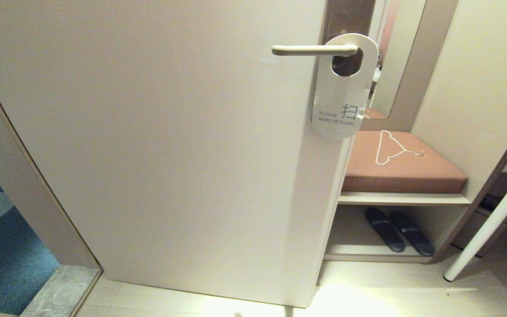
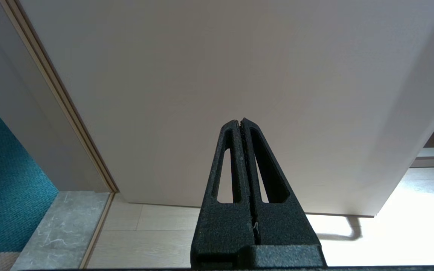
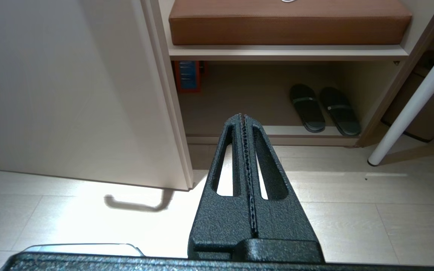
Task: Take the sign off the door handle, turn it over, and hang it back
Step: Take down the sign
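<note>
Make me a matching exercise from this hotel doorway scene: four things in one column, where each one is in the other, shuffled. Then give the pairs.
Things:
1. sign
2. wire clothes hanger
3. slippers
4. left end effector

Places or states:
A. on the low shelf under the bench
B. shut, low in front of the door
C. lying on the brown cushion
D. hanging from the door handle, white "MAKE UP ROOM" side showing

Pairs: 1-D, 2-C, 3-A, 4-B
</note>
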